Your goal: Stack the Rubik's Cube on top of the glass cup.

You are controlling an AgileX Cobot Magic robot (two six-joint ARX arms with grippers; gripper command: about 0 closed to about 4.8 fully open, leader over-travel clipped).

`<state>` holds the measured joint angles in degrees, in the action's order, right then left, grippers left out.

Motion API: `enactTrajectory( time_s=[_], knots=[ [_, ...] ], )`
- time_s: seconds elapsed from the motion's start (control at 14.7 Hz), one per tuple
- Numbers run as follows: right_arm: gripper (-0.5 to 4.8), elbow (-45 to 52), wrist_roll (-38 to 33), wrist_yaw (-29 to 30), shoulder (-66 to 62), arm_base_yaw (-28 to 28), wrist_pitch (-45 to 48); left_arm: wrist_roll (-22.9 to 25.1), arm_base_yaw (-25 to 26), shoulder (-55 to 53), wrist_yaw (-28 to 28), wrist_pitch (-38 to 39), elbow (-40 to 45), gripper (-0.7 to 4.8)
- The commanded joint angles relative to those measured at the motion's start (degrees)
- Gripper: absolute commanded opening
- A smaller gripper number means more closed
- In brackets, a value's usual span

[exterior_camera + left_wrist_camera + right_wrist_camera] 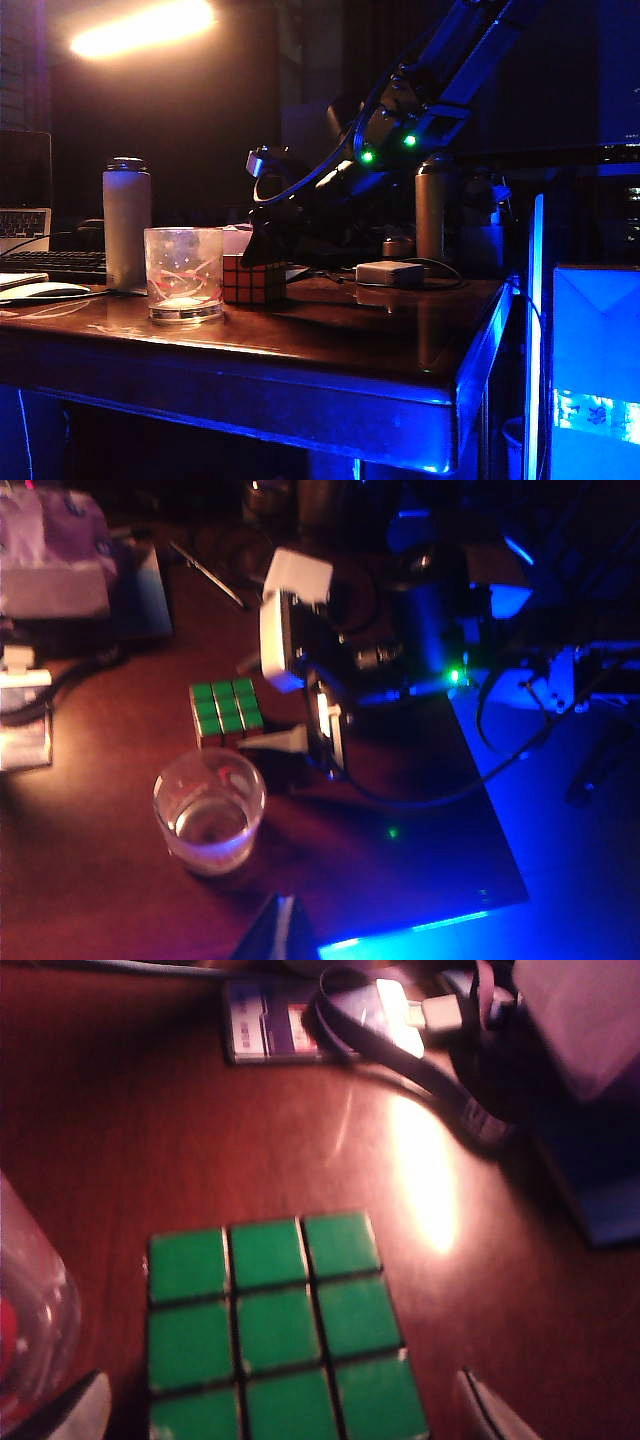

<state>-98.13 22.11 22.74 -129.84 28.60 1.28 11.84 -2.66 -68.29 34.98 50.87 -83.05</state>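
Note:
The Rubik's Cube [253, 280] sits on the dark wooden table, right beside the glass cup [184, 275] and not touching it. In the wrist views its green top face [275, 1325] [227, 708] faces up. My right gripper [285, 1415] [262, 250] is low over the cube and open. One pale fingertip [80, 1410] is on the cup side and the other beyond the far side, with a gap at each. The clear cup [208, 808] stands upright and empty. My left gripper [280, 930] hovers high near the table's front, its dark tips together.
A tall white bottle [126, 220] stands behind the cup and a brown bottle [432, 210] at the back right. A white adapter [390, 272] with its cable lies behind the cube. A keyboard [50, 262] is at the left. The table's right edge [495, 330] glows blue.

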Motion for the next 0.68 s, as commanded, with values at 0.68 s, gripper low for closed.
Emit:
enactTrajectory(
  time_s=[0.68],
  knots=[
    [4.79,-0.9,0.24,1.42,-1.33,0.17,2.43,-1.25,-6.38,-24.83,-6.86,-8.66,9.07,-0.03]
  ],
)
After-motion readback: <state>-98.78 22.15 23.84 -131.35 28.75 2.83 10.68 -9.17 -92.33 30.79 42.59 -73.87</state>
